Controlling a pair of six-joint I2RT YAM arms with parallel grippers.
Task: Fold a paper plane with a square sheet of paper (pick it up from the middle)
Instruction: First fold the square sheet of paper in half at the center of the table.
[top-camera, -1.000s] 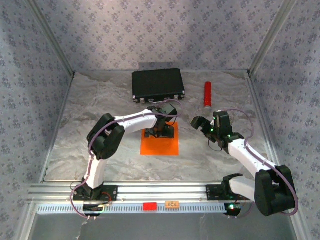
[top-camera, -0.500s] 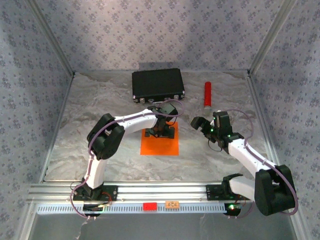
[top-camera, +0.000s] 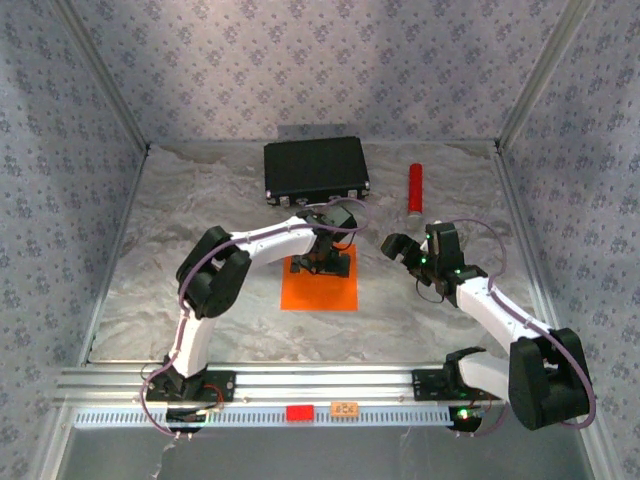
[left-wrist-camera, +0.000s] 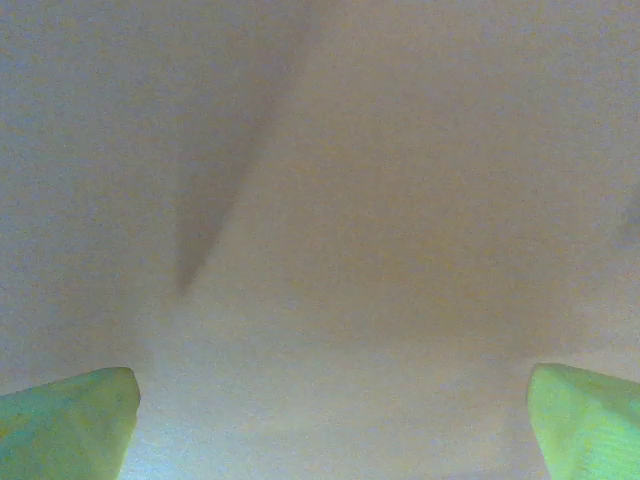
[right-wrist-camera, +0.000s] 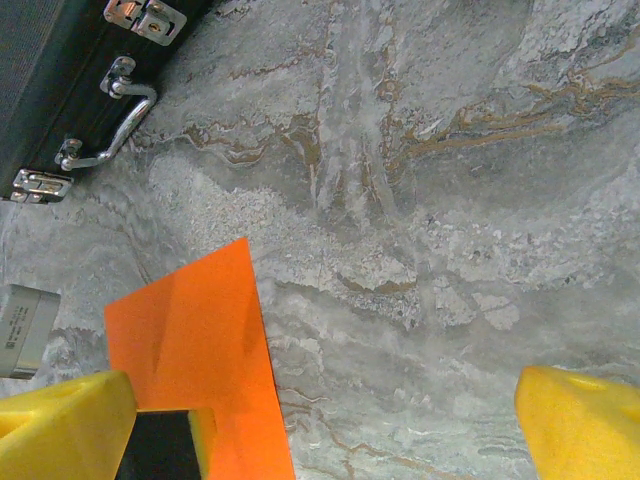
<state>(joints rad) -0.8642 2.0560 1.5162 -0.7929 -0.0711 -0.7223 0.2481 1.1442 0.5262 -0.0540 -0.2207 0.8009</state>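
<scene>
The left claw (top-camera: 322, 262) points down over the far half of the square sheet of paper (top-camera: 320, 292), its jaws spread wide. In the left wrist view its two pale green fingers (left-wrist-camera: 70, 422) sit in the bottom corners, far apart, with a blurred, washed-out pale surface close beneath them. Whether the fingertips touch the paper cannot be told. The sheet is bright orange, flat and unfolded, lying near the middle of the grey marbled tabletop (top-camera: 200, 230). The left arm (top-camera: 270, 240) reaches to it from the left in a bent arc. The right claw (top-camera: 398, 247) hangs to the right of the sheet, apart from it, with its jaws also wide. In the right wrist view its yellow fingers (right-wrist-camera: 60, 425) stand at the two lower corners, the right-hand one over bare tabletop, and a large part of the orange sheet shows behind and beside the left-hand finger. Beyond the sheet, towards the far wall, lies a closed black case (top-camera: 315, 168), its metal handle (right-wrist-camera: 108, 125) and latches facing the arms. A red cylinder (top-camera: 414, 187) lies to the right of the case, well apart from the paper.
</scene>
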